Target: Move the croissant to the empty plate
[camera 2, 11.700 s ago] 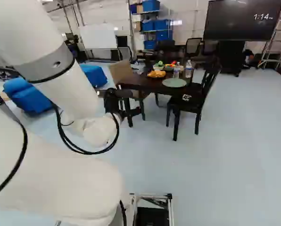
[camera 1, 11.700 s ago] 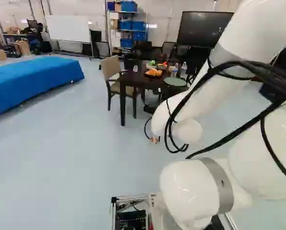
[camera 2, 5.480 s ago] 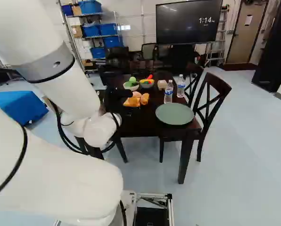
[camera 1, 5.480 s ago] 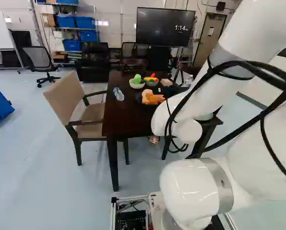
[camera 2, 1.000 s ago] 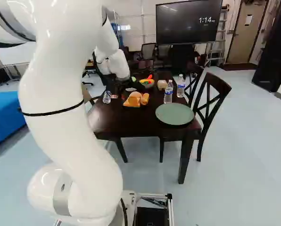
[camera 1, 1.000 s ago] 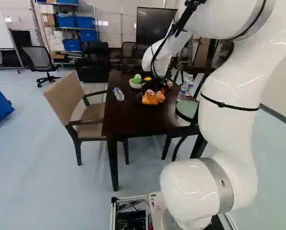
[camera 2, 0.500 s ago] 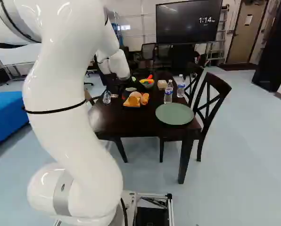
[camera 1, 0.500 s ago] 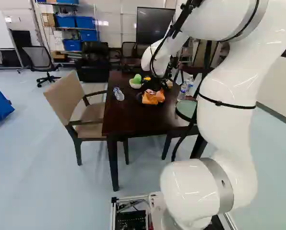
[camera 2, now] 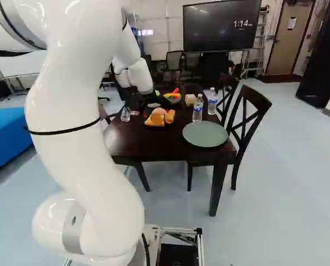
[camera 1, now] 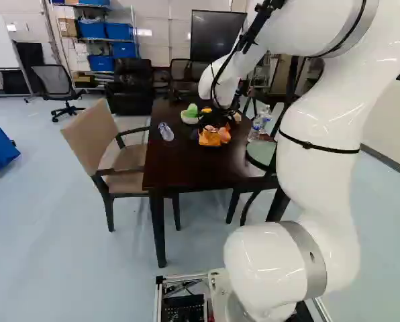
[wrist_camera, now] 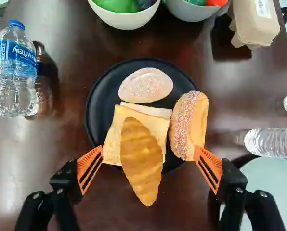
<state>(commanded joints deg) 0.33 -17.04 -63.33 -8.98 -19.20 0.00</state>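
"Tally for the worktop (camera 2: 154,145)?"
"Plates, two: black plate (wrist_camera: 97,110) central, green plate (camera 2: 205,134) at near right corner. Bottles (wrist_camera: 13,82), three: one toward left edge, two toward right. Bowls (wrist_camera: 129,20), two, toward far edge. Carton (wrist_camera: 254,21), one."
"Breads?"
"Croissant (wrist_camera: 141,163), one; roll (wrist_camera: 184,125), one; bun (wrist_camera: 146,85), one; slices (wrist_camera: 113,137), overlapping, at least two."

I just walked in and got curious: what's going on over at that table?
A white robot arm is reaching over the dark table. Its claw is open, with one finger on either side of a croissant, and isn't gripping it. The croissant lies on some sliced bread on a black plate. The green plate, which it is meant for, has nothing on it.
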